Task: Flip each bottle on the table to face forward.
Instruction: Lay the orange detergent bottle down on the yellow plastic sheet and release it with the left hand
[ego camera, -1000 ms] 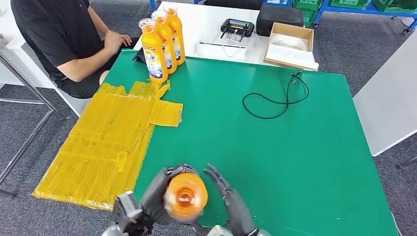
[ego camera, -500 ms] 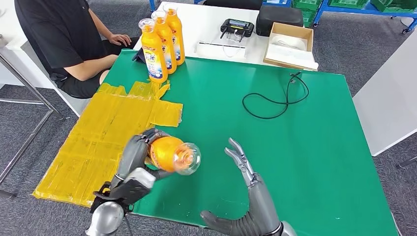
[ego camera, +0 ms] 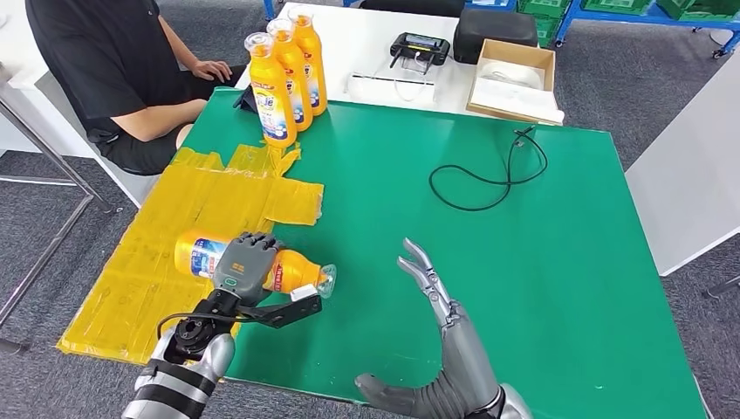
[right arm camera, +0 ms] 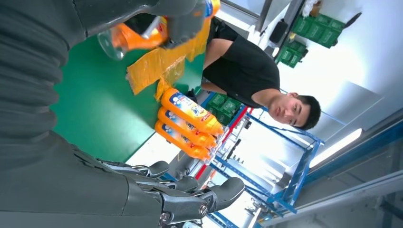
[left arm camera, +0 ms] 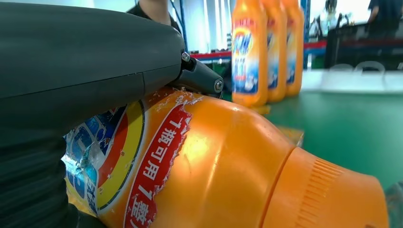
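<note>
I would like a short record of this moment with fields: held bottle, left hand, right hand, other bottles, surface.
held bottle: orange bottle lying on its side over the yellow sheet, cap toward table centre
left hand: left hand grips it from above
right hand: right hand holds nothing, fingers spread
other bottles: three upright bottles at the far left corner
surface: green table

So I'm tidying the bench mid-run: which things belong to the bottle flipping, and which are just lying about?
Part of the job:
- orange bottle lying on its side, gripped by the left hand
- three upright bottles at the far corner
- right hand, fingers apart, holding nothing

Lying about:
- black cable
- cardboard box
- yellow taped sheet
- black controller
</note>
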Motion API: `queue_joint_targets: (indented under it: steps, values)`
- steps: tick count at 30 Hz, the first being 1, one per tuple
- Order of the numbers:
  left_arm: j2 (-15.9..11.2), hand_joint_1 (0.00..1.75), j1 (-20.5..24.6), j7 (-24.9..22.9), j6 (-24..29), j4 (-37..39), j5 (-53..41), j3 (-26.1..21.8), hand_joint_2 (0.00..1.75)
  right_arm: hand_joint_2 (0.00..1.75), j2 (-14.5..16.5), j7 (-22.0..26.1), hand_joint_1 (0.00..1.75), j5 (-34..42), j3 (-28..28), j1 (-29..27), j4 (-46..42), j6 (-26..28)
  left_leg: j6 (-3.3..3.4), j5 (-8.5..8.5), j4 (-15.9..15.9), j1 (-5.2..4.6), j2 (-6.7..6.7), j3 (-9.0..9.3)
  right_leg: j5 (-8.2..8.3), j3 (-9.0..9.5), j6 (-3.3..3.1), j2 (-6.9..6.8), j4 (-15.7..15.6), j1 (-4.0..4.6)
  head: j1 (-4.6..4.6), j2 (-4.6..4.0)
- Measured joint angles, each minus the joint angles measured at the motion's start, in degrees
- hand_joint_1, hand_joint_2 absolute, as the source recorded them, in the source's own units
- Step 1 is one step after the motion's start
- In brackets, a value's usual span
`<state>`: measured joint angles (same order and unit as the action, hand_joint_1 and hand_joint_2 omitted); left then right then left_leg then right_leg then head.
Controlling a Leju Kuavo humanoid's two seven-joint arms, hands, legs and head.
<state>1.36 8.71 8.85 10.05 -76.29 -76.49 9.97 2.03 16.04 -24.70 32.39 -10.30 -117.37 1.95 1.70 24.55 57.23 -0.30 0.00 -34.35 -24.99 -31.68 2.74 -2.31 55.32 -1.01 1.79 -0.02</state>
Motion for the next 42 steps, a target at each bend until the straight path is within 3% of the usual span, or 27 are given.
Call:
queue_joint_targets:
  steps: [13, 14, 17, 18, 23, 27, 39, 42]
  values:
    - [-1.41, 1.75, 1.10, -0.06, -1.91, 4.84, -0.29, 0.11, 1.75, 1.75, 0.00, 0.00, 0.00, 0.26, 0.00, 0.13, 0.01, -0.11, 0.01, 0.01, 0.00, 0.00, -0.01, -0.05, 0.00, -0.06, 0.00, 0.00, -0.01, 0.00, 0.00, 0.00]
    - [-1.49, 1.31, 1.18, 0.07, -2.52, 5.14, -0.15, 0.17, 1.75, 1.75, 0.00, 0.00, 0.00, 0.35, 0.00, 0.22, 0.02, -0.21, 0.01, 0.01, 0.00, 0.00, -0.01, -0.05, 0.00, -0.06, 0.00, 0.00, -0.01, 0.00, 0.00, 0.00]
    - [-1.79, 0.00, 1.80, 0.99, -4.28, 6.08, 1.18, 0.40, 0.44, 1.75, 0.00, -0.01, 0.00, 0.64, 0.00, 0.66, 0.08, -0.63, 0.01, 0.01, 0.00, 0.00, -0.05, -0.02, -0.01, -0.01, 0.00, -0.02, -0.01, 0.00, 0.01, 0.00]
    - [-1.92, 0.00, 2.05, 1.49, -4.84, 6.38, 1.98, 0.48, 0.00, 1.75, 0.00, -0.02, 0.00, 0.73, 0.00, 0.81, 0.14, -0.79, 0.01, 0.01, 0.00, 0.00, -0.06, 0.00, -0.01, 0.01, 0.00, -0.02, -0.01, 0.00, 0.00, 0.00]
    - [-2.32, 0.00, 2.26, 4.98, -6.58, 7.01, 9.06, 0.84, 0.00, 1.75, 0.01, -0.64, 0.00, 1.24, -0.09, 1.55, 0.76, -1.13, 0.01, 0.01, -0.01, 0.00, -0.05, -0.01, 0.00, 0.02, 0.00, -0.02, -0.01, 0.00, -0.01, 0.01]
    - [-2.26, 0.00, 1.13, 5.64, -6.43, 4.23, 13.26, 0.84, 0.00, 0.00, 0.04, -1.25, 0.00, 0.81, -0.59, 2.00, 1.14, -1.10, 0.01, 0.00, 0.00, -0.01, -0.06, -0.01, 0.00, 0.01, 0.00, -0.02, -0.01, -0.01, -0.02, 0.00]
    - [-0.34, 0.00, -1.70, 5.50, -2.47, -6.85, 12.73, 0.85, 0.00, 0.00, 0.04, -1.07, 0.00, -1.87, -0.83, 2.00, 1.34, -1.02, 0.01, 0.01, 0.00, 0.00, -0.05, -0.03, -0.01, -0.02, 0.00, -0.02, -0.01, 0.00, -0.01, 0.00]
    - [0.47, 0.00, -2.33, 4.89, 3.47, -8.49, 10.06, 0.51, 0.00, 0.00, 0.14, -0.69, 0.00, -2.63, -0.84, 1.94, 1.36, -0.58, 0.01, 0.01, 0.00, 0.00, -0.04, -0.03, 0.00, -0.02, 0.00, -0.01, -0.01, 0.01, 0.01, 0.00]
